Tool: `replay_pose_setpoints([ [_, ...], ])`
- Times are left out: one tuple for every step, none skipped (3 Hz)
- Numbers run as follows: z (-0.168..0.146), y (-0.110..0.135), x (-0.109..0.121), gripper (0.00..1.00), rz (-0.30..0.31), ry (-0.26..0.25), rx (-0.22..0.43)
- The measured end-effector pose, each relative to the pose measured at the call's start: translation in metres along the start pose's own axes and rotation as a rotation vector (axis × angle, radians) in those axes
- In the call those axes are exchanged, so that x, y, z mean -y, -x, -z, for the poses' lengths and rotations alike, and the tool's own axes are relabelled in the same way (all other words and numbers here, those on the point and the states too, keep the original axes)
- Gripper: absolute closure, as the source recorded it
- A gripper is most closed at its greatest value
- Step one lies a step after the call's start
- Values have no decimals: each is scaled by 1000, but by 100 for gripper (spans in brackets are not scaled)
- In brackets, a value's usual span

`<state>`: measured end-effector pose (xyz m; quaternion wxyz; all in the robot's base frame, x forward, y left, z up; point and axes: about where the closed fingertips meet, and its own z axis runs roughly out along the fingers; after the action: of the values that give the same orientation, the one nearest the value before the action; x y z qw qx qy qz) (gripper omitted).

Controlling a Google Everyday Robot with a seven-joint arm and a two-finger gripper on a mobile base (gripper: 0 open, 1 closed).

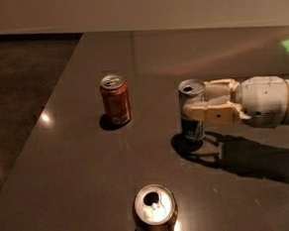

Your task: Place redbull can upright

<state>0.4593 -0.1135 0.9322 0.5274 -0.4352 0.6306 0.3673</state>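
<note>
The redbull can, slim, silver and blue, stands upright on the dark table right of centre, its base on the surface. My gripper reaches in from the right edge. Its tan fingers close around the can's upper half, one in front and one behind. The can's middle is hidden behind the front finger.
A red-orange soda can stands upright to the left of the held can. A brownish can with a wide silver top stands near the front edge. The table's left edge runs diagonally beside the dark floor.
</note>
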Motion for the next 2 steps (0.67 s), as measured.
replay_pose_setpoints([
  [-2,-2,2,85,48,1,40],
  [-5,-4,7,54,101,-23,70],
])
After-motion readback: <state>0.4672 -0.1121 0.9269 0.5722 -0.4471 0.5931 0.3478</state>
